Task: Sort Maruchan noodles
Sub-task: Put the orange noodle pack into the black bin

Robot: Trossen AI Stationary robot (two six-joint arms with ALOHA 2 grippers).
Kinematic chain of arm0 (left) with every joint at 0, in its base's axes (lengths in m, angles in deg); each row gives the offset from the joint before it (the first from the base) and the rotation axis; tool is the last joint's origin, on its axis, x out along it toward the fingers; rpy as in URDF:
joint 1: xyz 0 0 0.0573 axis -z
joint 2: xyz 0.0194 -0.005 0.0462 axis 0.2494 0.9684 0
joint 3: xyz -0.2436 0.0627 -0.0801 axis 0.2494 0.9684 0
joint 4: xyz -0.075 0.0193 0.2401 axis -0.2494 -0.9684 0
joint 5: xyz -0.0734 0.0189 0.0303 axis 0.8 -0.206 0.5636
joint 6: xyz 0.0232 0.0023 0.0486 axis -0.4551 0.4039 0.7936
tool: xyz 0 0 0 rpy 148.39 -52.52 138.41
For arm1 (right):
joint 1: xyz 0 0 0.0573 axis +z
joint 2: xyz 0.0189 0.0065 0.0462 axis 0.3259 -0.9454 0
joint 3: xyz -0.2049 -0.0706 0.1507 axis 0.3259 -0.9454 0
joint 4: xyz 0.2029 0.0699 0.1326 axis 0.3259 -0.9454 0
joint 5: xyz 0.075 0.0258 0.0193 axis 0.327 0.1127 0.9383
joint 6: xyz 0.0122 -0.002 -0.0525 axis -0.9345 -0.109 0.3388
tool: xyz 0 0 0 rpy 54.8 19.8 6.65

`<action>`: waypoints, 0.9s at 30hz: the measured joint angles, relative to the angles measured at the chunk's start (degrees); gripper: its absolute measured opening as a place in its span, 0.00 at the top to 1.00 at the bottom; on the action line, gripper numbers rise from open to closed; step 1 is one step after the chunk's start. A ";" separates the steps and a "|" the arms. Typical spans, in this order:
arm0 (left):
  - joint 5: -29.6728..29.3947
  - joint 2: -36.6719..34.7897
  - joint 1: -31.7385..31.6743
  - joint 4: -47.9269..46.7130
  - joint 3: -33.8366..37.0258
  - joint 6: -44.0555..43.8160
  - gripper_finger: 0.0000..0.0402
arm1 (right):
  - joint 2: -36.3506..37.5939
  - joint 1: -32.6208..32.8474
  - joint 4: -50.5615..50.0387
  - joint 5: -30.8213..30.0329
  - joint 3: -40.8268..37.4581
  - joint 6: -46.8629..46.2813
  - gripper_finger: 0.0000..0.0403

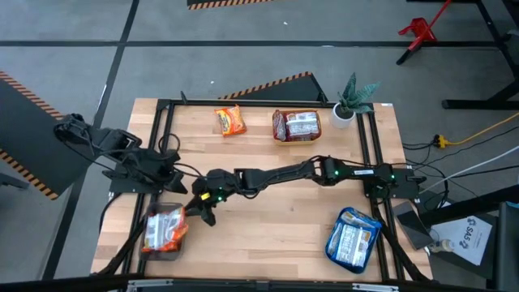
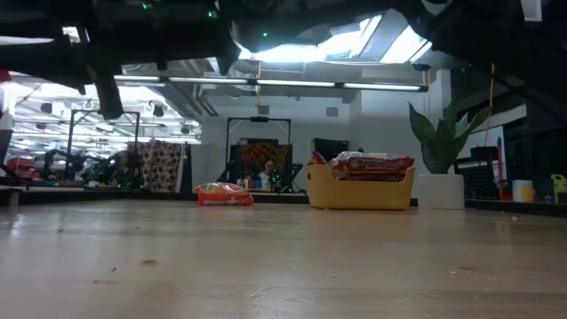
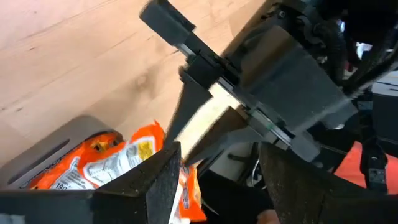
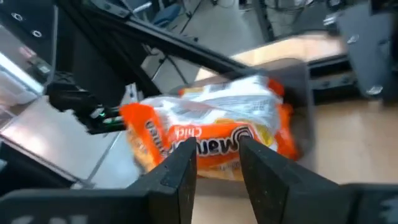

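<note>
Both arms are showing matte black housings with looping black cables; small green lights are glowing on the right arm's joints (image 1: 332,171).

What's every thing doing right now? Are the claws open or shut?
Left gripper: open, empty.
Right gripper: mostly closed, holding an orange packet, beside grey tray.
Grey tray: holds orange packets.
Yellow bowl: holds red-and-white packets.
Blue packets: piled together.
Loose orange packet: lying alone on table.

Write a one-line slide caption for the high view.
Right gripper reaches across the table to the grey tray of orange noodle packets; left gripper waits alongside.
</note>
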 joint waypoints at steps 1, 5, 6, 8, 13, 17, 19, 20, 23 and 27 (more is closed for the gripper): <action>-0.04 0.00 0.00 0.03 0.00 -0.01 0.47 | 0.01 -0.03 -0.04 -0.35 0.01 0.50 0.71; 0.32 -0.01 -0.02 0.14 0.00 -0.30 0.47 | 0.03 -0.13 0.20 2.32 0.13 2.86 0.71; 0.40 0.02 -0.02 0.35 0.02 -0.31 0.47 | 0.03 -0.13 0.58 2.48 0.13 3.52 0.71; 0.33 0.00 0.00 0.75 0.02 -0.23 0.47 | 0.03 -0.12 1.61 2.50 0.11 4.68 0.71; -0.02 1.27 -0.02 2.09 0.02 1.04 0.47 | 0.03 -0.04 4.46 1.83 0.11 8.30 0.71; 0.45 1.85 -0.02 7.40 0.02 0.78 0.47 | 0.03 -0.03 5.25 -0.14 0.22 12.45 0.71; 0.63 1.72 -0.02 8.44 0.02 -0.26 0.47 | 0.06 -0.04 4.49 -0.66 0.22 12.55 0.71; 0.65 1.47 0.02 8.43 0.04 -0.81 0.47 | 0.18 -0.12 2.92 -0.53 0.27 12.59 0.71; 0.40 1.06 -0.02 9.16 -0.04 -1.37 0.47 | 2.05 -0.70 -8.53 1.84 0.24 15.35 0.71; 0.23 0.26 0.00 8.55 -0.02 -0.15 0.47 | 6.39 -0.94 -26.48 -2.23 0.24 24.45 0.71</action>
